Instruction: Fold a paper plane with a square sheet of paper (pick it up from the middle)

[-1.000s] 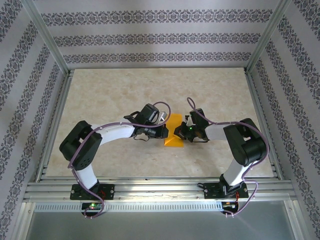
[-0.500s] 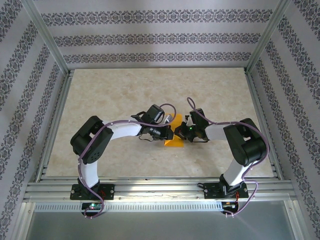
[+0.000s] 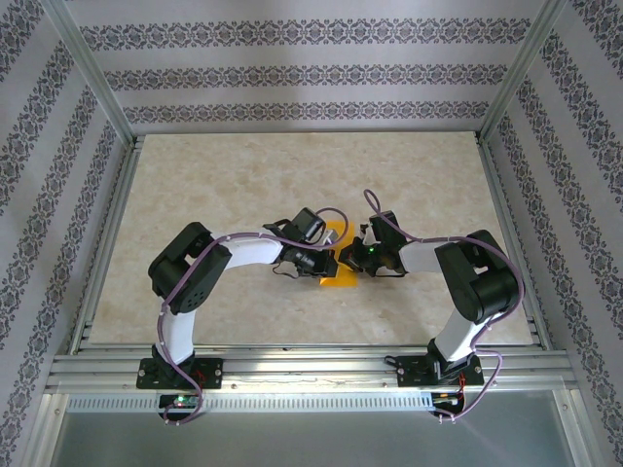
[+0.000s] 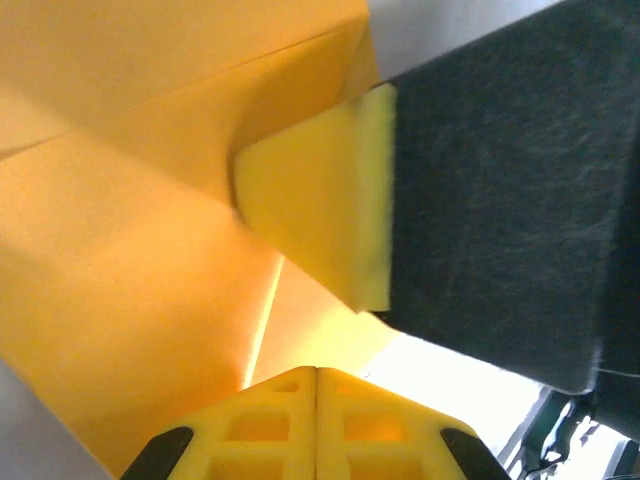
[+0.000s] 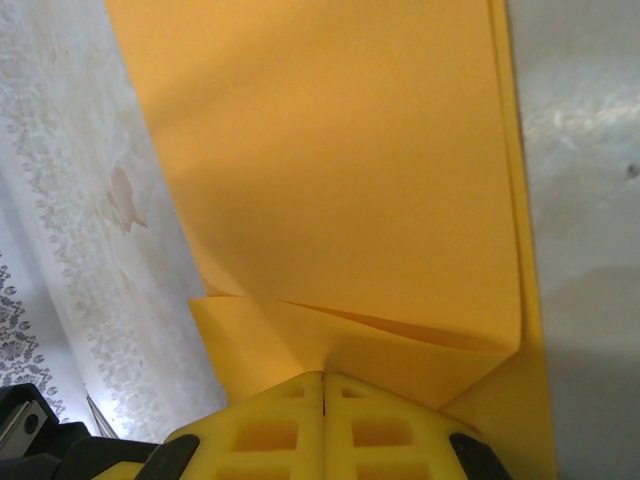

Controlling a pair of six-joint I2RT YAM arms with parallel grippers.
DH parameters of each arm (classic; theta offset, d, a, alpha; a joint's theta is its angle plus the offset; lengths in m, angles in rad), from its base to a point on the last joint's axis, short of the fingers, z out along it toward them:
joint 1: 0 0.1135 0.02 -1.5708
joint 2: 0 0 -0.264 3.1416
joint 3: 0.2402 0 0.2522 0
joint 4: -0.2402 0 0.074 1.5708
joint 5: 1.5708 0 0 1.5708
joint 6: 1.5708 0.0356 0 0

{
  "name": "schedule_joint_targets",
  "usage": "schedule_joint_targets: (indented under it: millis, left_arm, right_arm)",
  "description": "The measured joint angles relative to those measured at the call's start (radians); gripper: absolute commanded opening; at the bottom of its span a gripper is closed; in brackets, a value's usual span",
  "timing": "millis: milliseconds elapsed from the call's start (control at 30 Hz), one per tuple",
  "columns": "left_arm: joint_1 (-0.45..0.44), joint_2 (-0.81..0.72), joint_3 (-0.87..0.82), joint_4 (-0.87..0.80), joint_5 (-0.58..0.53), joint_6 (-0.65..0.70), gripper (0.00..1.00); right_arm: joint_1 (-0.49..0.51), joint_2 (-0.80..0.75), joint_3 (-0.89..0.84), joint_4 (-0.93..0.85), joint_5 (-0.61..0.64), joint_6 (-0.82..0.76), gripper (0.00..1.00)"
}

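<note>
The square sheet of paper [image 3: 337, 279] is orange, partly folded, and lies on the table's middle between my two grippers. My left gripper [image 3: 325, 262] is shut, and its yellow tips [image 4: 318, 372] rest against the paper [image 4: 120, 250] with a crease running up from them. Close ahead in the left wrist view is a yellow fingertip [image 4: 320, 220] of the other gripper on the sheet. My right gripper [image 3: 348, 258] is shut too; its tips [image 5: 323, 378] press on a folded flap of the paper [image 5: 330, 170]. No paper shows between either pair of jaws.
The pale marbled tabletop [image 3: 195, 195] stretches wide on all sides of the sheet. Aluminium rails [image 3: 292, 365] frame the table, with patterned walls [image 3: 292, 73] behind and at both sides. Bare table [image 5: 590, 200] shows right of the paper.
My left arm has swung right, bringing its shut gripper onto the sheet's left part and close to the right gripper. The right arm has stayed still.
</note>
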Motion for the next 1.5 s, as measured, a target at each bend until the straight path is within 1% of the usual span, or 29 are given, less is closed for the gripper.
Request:
schedule_joint_targets:
  millis: [533, 900, 1167, 1300, 1500]
  left_arm:
    - [0.000, -0.012, -0.057, 0.022, -0.020, 0.010, 0.06]
    - [0.000, -0.095, -0.175, 0.060, -0.033, 0.006, 0.05]
    - [0.000, -0.232, -0.262, 0.021, -0.084, -0.008, 0.04]
    - [0.000, -0.262, -0.221, 0.025, -0.097, -0.018, 0.03]
    - [0.001, -0.140, -0.055, 0.033, -0.097, -0.021, 0.00]
  right_arm:
    - [-0.005, 0.001, 0.000, -0.002, -0.005, -0.005, 0.00]
    - [-0.010, 0.006, 0.000, -0.001, -0.019, -0.021, 0.00]
    - [-0.011, 0.008, 0.001, -0.001, -0.026, -0.021, 0.00]
    - [-0.011, 0.008, 0.001, -0.001, -0.026, -0.021, 0.00]
    - [-0.011, 0.008, 0.002, -0.002, -0.026, -0.021, 0.00]
